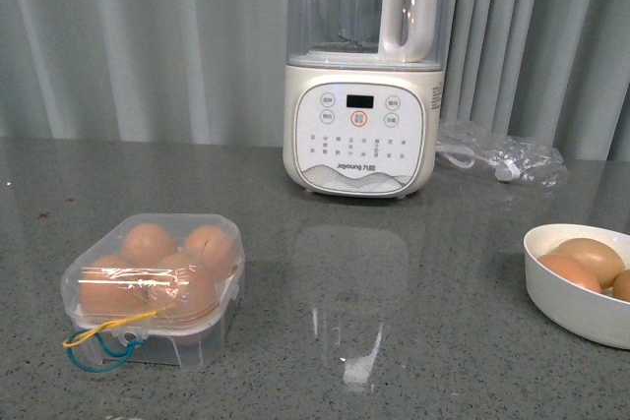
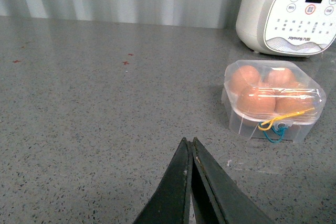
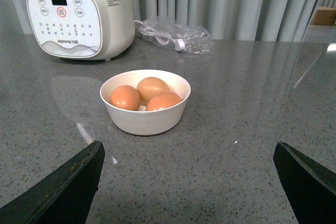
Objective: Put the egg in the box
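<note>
Lower left of the front view: the box [image 1: 153, 287], lid closed over four eggs, on the grey bench [image 1: 394, 341]. Centre: a blender [image 1: 362, 71]. Lower right: a bowl [image 1: 571, 287] holding brown eggs. The left hand [image 2: 190, 153] is pressed closed and empty; the right hand [image 3: 189, 174] gapes wide, empty.

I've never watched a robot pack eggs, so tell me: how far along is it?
It looks finished, or nearly so. The box has its lid down over four eggs, one in each cell. Neither pincer holds anything: the left pincer is shut and empty, short of the box, and the right pincer is open, facing the bowl, which has three eggs in it. With every cell filled, nothing seems left.
</note>
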